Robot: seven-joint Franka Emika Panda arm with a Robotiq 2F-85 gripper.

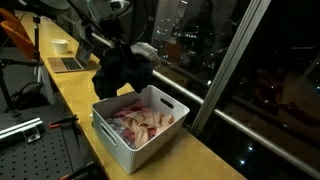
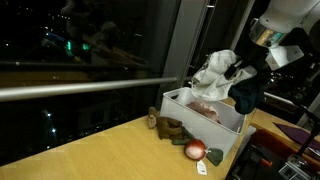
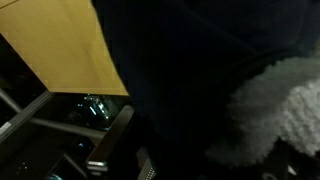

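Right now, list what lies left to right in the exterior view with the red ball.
Brown object → red ball → white cloth → dark cloth. The bin spans several of these, so it is left out.

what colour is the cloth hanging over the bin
The cloth is black, clearest in an exterior view.

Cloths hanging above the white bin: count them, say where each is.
2. A dark cloth hangs above the edge of the white bin; a white fluffy cloth bunches right beside it. Pinkish fabric lies inside the bin, and more could be hidden there.
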